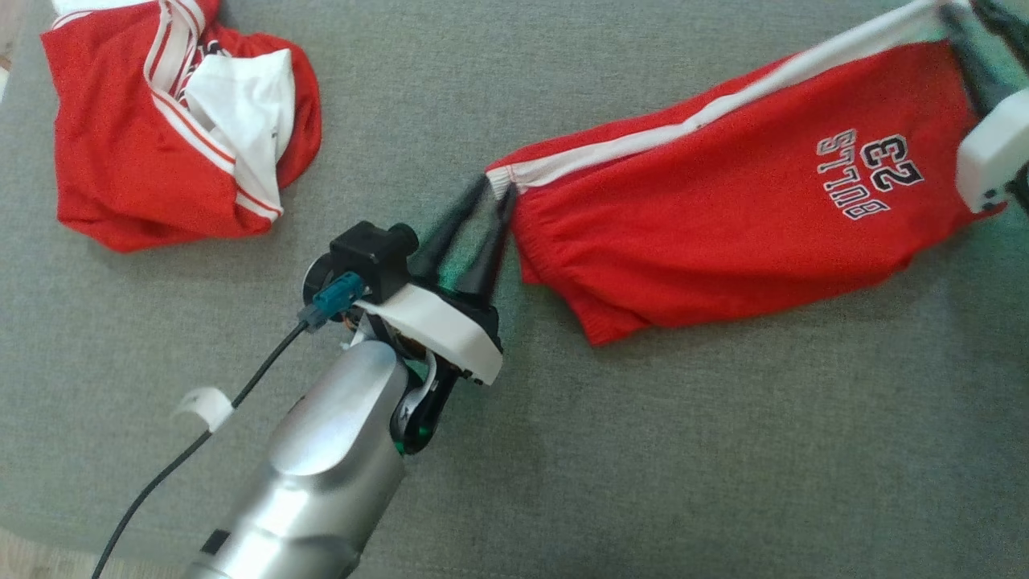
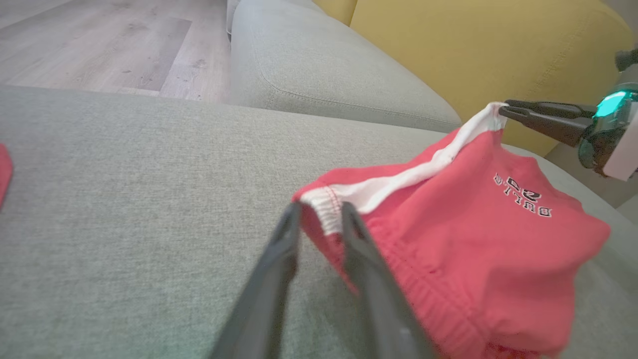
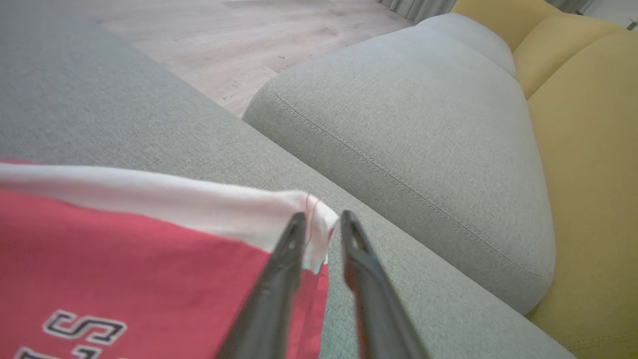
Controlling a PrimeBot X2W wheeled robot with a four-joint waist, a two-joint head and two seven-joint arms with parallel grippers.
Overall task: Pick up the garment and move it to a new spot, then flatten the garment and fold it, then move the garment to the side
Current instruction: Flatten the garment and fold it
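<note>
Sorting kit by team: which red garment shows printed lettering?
The stretched-out red shorts, printed BULLS 23; the crumpled red garment shows white trim and only a bit of dark print in its folds.

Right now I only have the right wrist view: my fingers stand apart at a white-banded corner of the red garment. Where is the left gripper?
Observer: The left gripper is at the other end of the white band, jaws open, with the elastic corner of the red garment between its tips.
Operator: Is the cloth flat between us?
Observer: No. In the left wrist view it humps up off the grey cushion.
Operator: Anything else on the cushion?
Observer: A second red and white garment lies crumpled at the far left of the head view, apart from this one.
</note>
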